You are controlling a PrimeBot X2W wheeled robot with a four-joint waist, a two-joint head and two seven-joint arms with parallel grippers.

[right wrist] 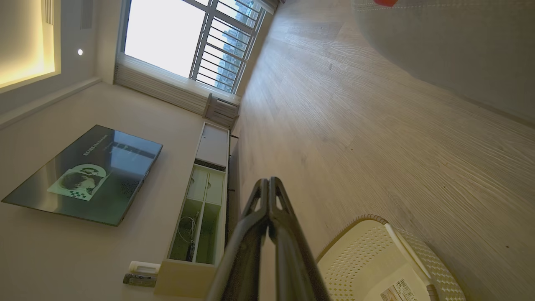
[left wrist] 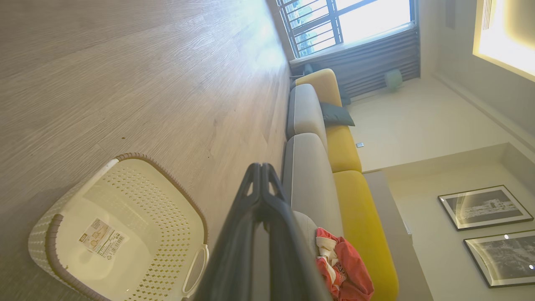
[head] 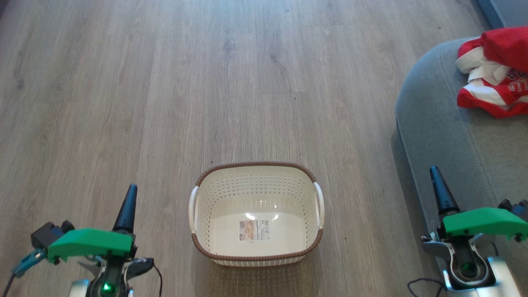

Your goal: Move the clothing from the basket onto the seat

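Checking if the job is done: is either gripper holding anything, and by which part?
Nothing is held. The left gripper and right gripper are shut, empty; the clothing lies on the seat, none in the basket.

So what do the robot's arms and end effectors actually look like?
The left end effector and right end effector match: two long dark tapering fingers, a bright green cover behind, silvery housing, black cables. The left also carries a blue connector.

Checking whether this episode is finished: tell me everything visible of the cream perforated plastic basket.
The small rectangular cream plastic basket, with perforated walls, brown woven-look rim and white side handles, stands upright on the wooden floor. It is empty but for a printed label on its bottom. Nothing else touches it.
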